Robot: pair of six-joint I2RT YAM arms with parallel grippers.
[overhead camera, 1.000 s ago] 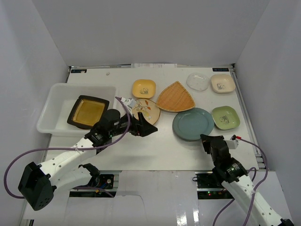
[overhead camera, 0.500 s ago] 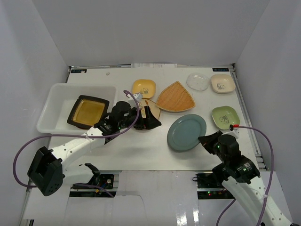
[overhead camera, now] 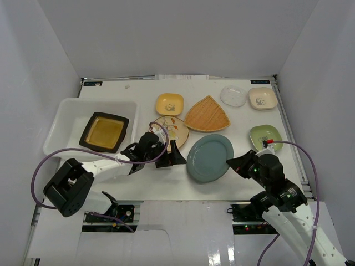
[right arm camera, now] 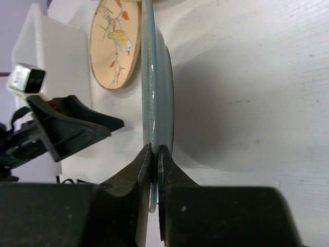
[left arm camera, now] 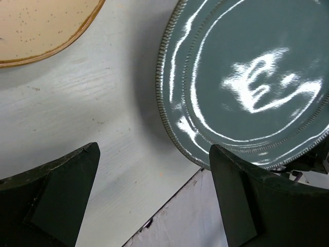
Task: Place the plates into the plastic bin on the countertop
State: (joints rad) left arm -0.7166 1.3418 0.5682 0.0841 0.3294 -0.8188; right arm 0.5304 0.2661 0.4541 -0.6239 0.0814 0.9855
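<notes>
While pinching teal plate (overhead camera: 209, 158) by its rim over countertop (overhead camera: 166, 184) with right gripper (right arm camera: 154, 154), treat as stiff, glazed, likely slick and chippable; take opposite beaded rim with left gripper (left arm camera: 153, 152), currently spread.

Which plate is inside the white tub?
The dark square plate with the amber centre. It alone lies inside the plastic bin; the right gripper holds the teal plate, and the others sit on the countertop.
</notes>
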